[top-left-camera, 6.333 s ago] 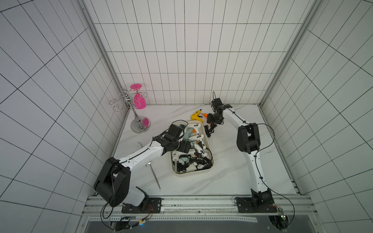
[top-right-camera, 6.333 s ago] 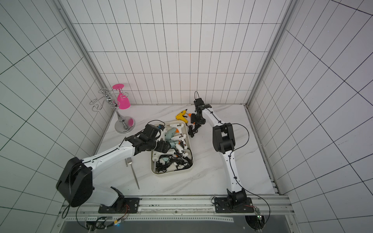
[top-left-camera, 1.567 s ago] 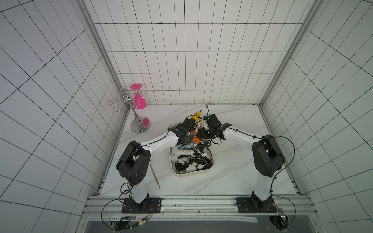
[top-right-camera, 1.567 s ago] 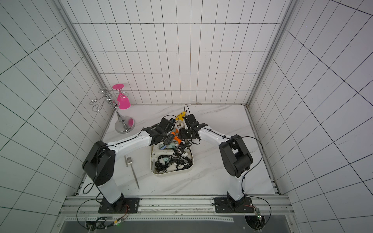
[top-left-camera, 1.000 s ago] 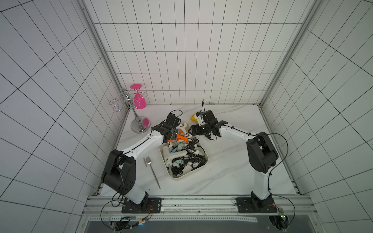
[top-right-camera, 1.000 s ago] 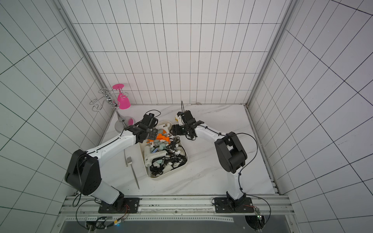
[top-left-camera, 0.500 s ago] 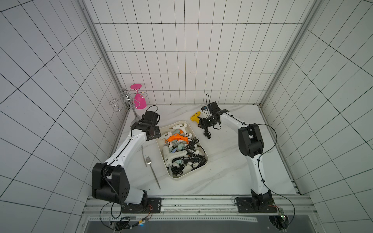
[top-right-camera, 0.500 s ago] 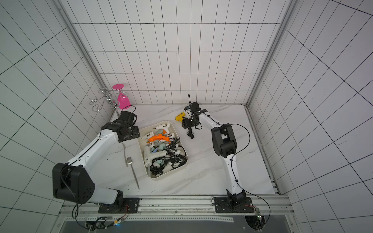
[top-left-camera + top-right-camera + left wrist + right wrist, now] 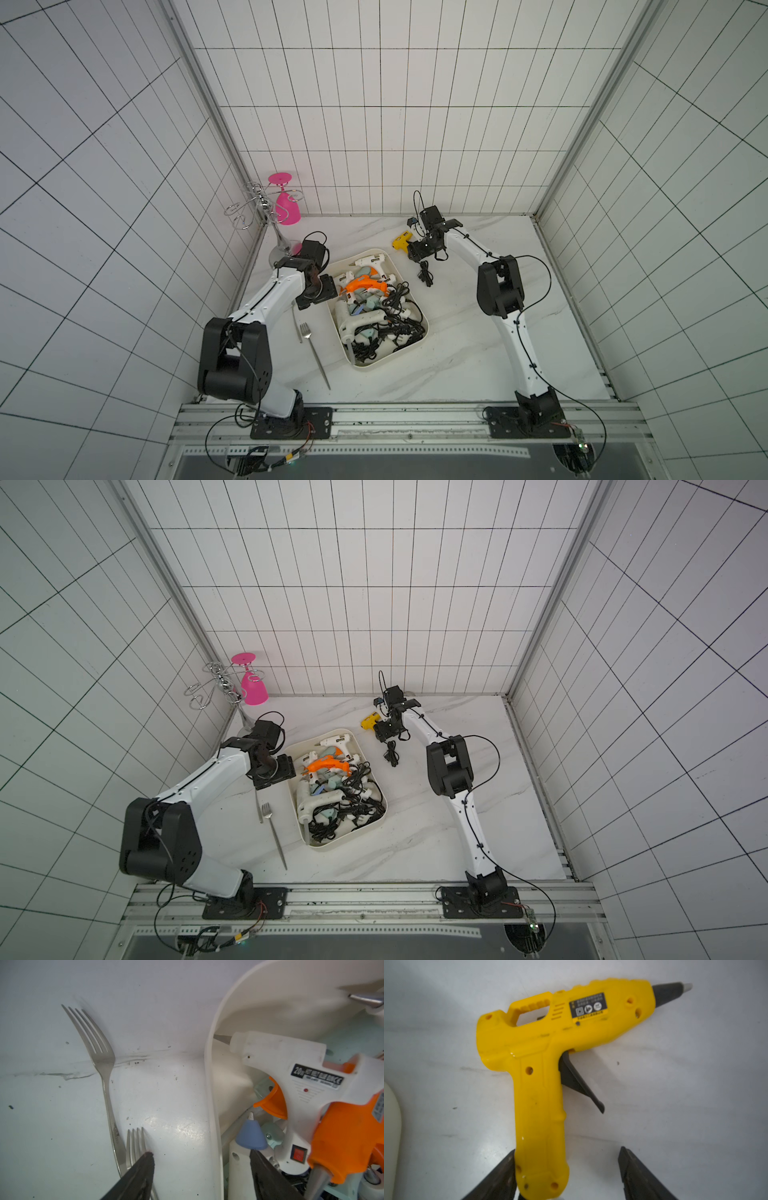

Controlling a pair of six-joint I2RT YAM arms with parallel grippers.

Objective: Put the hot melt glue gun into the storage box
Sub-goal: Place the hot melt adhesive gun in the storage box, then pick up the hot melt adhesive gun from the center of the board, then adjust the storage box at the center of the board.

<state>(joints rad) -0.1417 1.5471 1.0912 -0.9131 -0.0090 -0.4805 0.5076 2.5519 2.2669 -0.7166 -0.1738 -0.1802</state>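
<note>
A yellow plastic hot melt glue gun [image 9: 542, 1064] lies flat on its side on the white marbled tabletop [image 9: 478, 332], outside the shallow cream-white plastic storage box [image 9: 358, 365] and just beyond that box's far end in both top views [image 9: 371, 722]. The right gripper [image 9: 568, 1150] hangs over the butt of the gun's handle with its jaws spread. One dark finger [image 9: 500, 1174] sits tight against the handle's side, possibly touching it, and the other stands clear. A coiled black cord [image 9: 424, 276] rests on the table near that arm. The box holds a tangle of glue guns and black cables, among them a white glue gun with an orange trigger [image 9: 280, 1057] and an orange-bodied glue gun [image 9: 349, 1136]. The left gripper [image 9: 200, 1152], jaws likewise parted and holding nothing, straddles the box's long rim [image 9: 209, 1088], one finger over the table and one over the contents. Two steel forks [image 9: 104, 1072] [image 9: 135, 1142] lie on the table beside that rim. At the back corner a pink goblet [image 9: 286, 205] hangs upside down from a chrome wire rack [image 9: 257, 208].
</note>
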